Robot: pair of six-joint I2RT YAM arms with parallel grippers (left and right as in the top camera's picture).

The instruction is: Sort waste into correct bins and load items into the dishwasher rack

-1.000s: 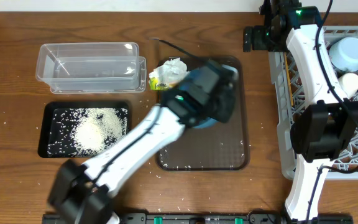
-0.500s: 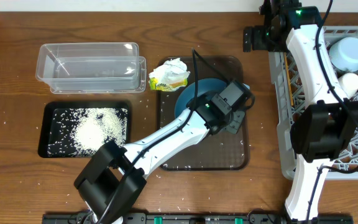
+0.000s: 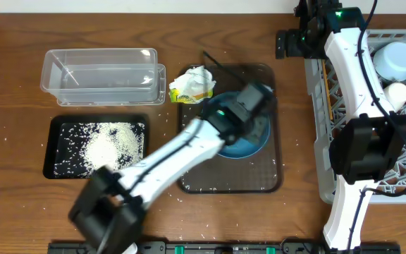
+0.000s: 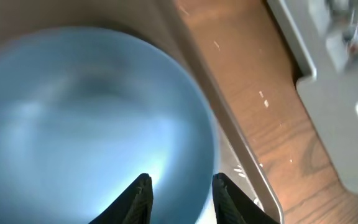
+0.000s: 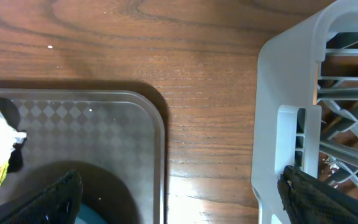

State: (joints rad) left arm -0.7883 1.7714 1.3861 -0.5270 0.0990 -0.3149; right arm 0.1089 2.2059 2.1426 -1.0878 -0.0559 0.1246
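two arms at the wooden counter (image 3: 20, 204). left tool (image 4: 180, 185) is over the brown serving tray (image 3: 231, 176), low above the large dark-blue bowl (image 4: 86, 124), which sits upright on the tray's far half. wrist view is blurred; fingers (image 4: 143, 190) stand partly apart; contact with the bowl's rim cannot be told. right tool (image 5: 188, 205) hangs over bare counter between the tray's far right corner and the grey dishwasher rack (image 3: 323, 141), jaws spread wide, nothing between them. crumpled white tissue with yellow-green wrapper (image 3: 191, 85) lies on the tray's far left corner, just beside the bowl. clear plastic tub (image 3: 101, 74) is left of the tray, near the tissue; contents cannot be told. shallow black tray (image 3: 56, 152) lies just in front of the tub and holds the heap of white rice (image 3: 108, 148), with loose grains spread over its floor. a few stray grains on the counter and brown tray. in the rack: small light-blue bowl (image 3: 397, 60) toward the far side, white cup (image 3: 398, 93) just in front of it.
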